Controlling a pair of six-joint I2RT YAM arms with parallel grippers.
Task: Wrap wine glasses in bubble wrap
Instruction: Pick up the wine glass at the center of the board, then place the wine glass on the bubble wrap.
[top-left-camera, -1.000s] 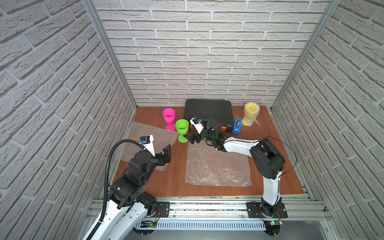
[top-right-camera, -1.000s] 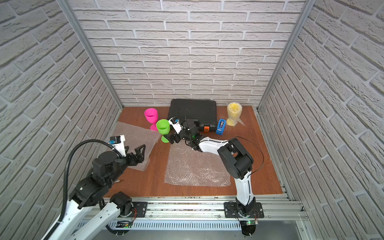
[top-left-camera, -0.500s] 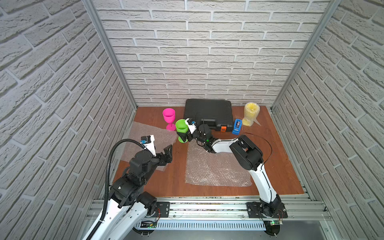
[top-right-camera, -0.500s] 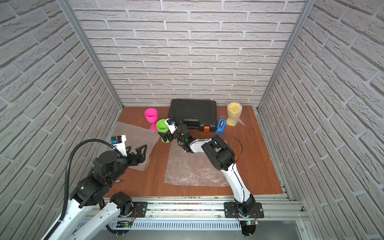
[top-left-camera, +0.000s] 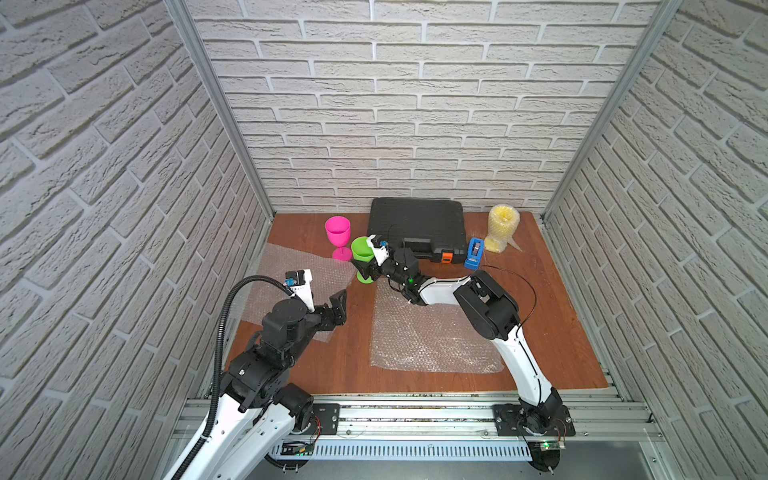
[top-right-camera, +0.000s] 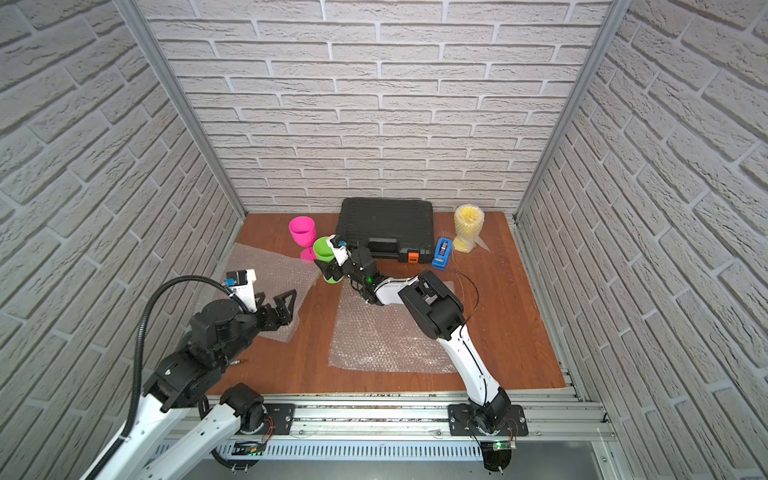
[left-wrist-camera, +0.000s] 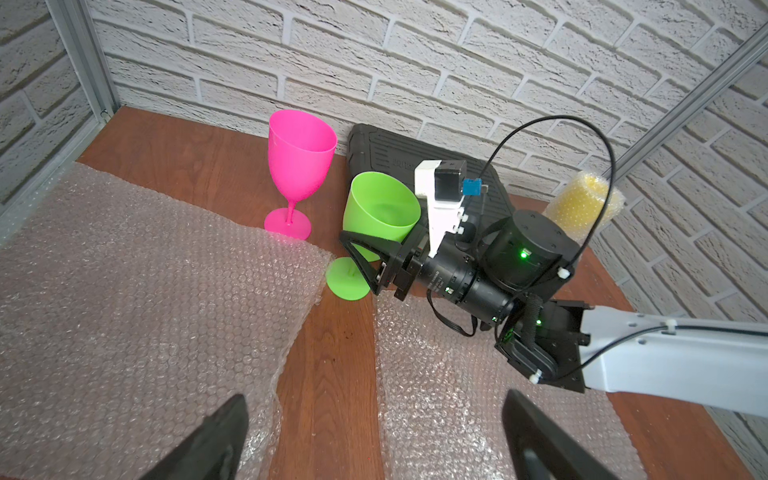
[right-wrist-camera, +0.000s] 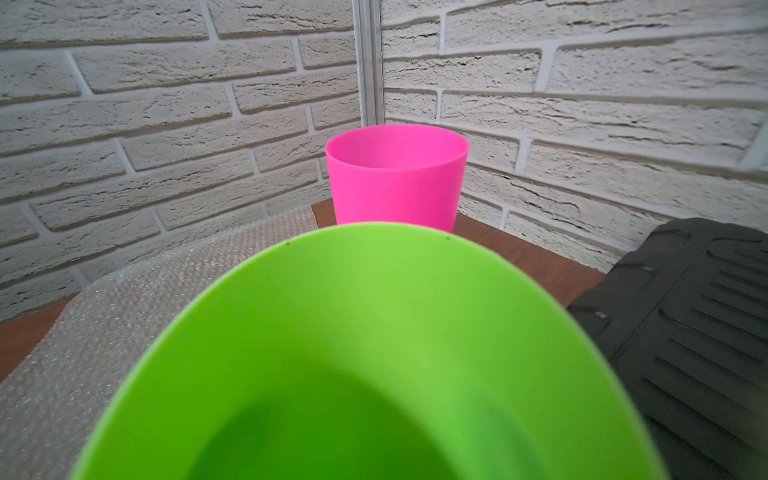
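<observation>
The lime green wine glass (top-left-camera: 361, 248) (top-right-camera: 322, 249) (left-wrist-camera: 380, 212) stands upright between the two bubble wrap sheets, and its bowl fills the right wrist view (right-wrist-camera: 374, 332). My right gripper (top-left-camera: 365, 268) (left-wrist-camera: 374, 245) straddles the bowl's lower part, one finger (left-wrist-camera: 361, 257) in front and the other hidden behind it; contact is unclear. The pink wine glass (top-left-camera: 337, 232) (right-wrist-camera: 397, 178) stands just behind. A yellow wine glass (top-left-camera: 503, 227) stands wrapped at the back right. My left gripper (top-left-camera: 334, 309) (left-wrist-camera: 374, 407) hangs open and empty above the gap between the left bubble wrap (top-left-camera: 291, 274) and the centre bubble wrap (top-left-camera: 432, 336).
A black case (top-left-camera: 415, 220) lies against the back wall, right beside the green glass. A blue tape dispenser (top-left-camera: 473, 252) stands just to the right of the case's front right corner. Brick walls close in the left, back and right sides.
My right arm has reached left to the green glass, and its jaws now stand around the bowl and have narrowed. The left arm has stayed in place.
</observation>
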